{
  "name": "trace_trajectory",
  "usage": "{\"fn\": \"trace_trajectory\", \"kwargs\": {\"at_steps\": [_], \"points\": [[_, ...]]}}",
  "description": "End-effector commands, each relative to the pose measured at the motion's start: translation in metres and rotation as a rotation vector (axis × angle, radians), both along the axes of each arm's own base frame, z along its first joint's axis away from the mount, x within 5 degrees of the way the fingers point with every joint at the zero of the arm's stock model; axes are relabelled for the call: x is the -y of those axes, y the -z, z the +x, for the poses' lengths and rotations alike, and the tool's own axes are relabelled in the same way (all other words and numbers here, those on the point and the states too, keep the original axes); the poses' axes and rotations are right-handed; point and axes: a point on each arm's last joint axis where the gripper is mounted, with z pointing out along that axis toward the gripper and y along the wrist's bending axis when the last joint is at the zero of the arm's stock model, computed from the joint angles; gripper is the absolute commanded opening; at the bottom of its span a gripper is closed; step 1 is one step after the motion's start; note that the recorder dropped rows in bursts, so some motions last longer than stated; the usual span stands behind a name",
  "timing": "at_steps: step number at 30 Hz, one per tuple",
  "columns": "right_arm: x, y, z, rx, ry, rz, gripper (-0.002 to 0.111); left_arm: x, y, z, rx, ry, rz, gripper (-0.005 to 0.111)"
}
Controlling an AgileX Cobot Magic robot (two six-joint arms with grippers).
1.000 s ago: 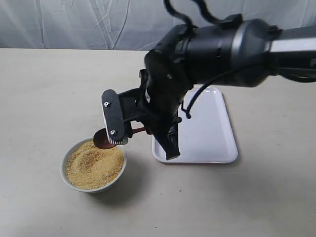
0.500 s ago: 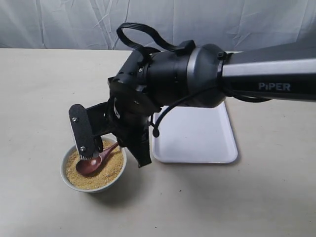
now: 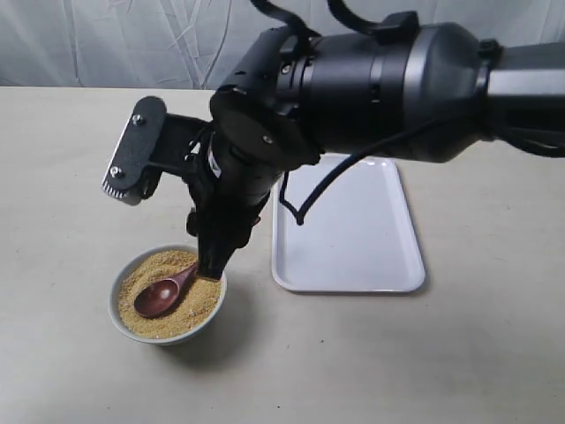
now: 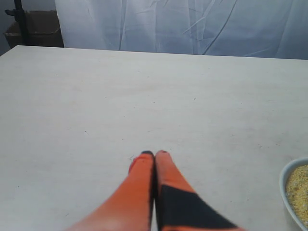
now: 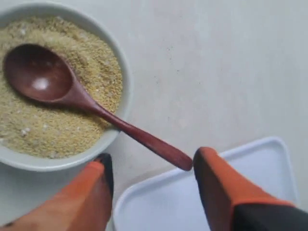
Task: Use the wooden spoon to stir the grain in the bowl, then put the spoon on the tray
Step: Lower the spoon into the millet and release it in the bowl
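Observation:
The dark reddish-brown wooden spoon (image 3: 160,297) lies with its oval bowl on the yellow-tan grain (image 3: 154,320). Its handle leans over the rim of the small white bowl (image 3: 114,305). In the right wrist view the wooden spoon (image 5: 72,89) points its handle end toward one finger, just short of the pad. My right gripper (image 3: 168,226) hangs over the bowl, half open and holding nothing. The white tray (image 3: 353,238) lies bare to the right of the bowl. My left gripper (image 4: 154,154) is shut and empty above bare table. The bowl's edge (image 4: 287,188) shows at that view's side.
The black right arm (image 3: 380,84) reaches across from the right, above the tray's far end. A pale wrinkled curtain (image 3: 132,44) closes off the back of the beige table (image 3: 71,177).
The right gripper carried the spoon from above the rim down into the grain. It then opened, let the spoon go and lifted, with its wrist camera swung up to the left.

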Motion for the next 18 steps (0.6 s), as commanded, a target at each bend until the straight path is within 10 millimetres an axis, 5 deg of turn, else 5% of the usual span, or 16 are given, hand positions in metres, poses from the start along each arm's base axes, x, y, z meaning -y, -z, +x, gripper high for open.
{"fn": "trace_trajectory", "kwargs": {"at_steps": [1, 5, 10, 18], "points": [[0.009, -0.010, -0.006, -0.096, 0.211, 0.038, 0.051, 0.000, 0.001, 0.000, 0.005, -0.002, -0.001, 0.000], [0.010, -0.008, -0.012, -0.201, 0.307, 0.066, 0.038, 0.000, 0.001, 0.000, 0.005, -0.002, -0.001, 0.000], [0.011, 0.005, -0.022, -0.273, 0.326, 0.159, 0.002, 0.000, 0.001, 0.000, 0.005, -0.002, -0.001, 0.000], [0.044, 0.018, -0.041, -0.248, 0.425, 0.518, 0.000, 0.000, 0.001, 0.000, 0.005, -0.002, -0.001, 0.000]]}}
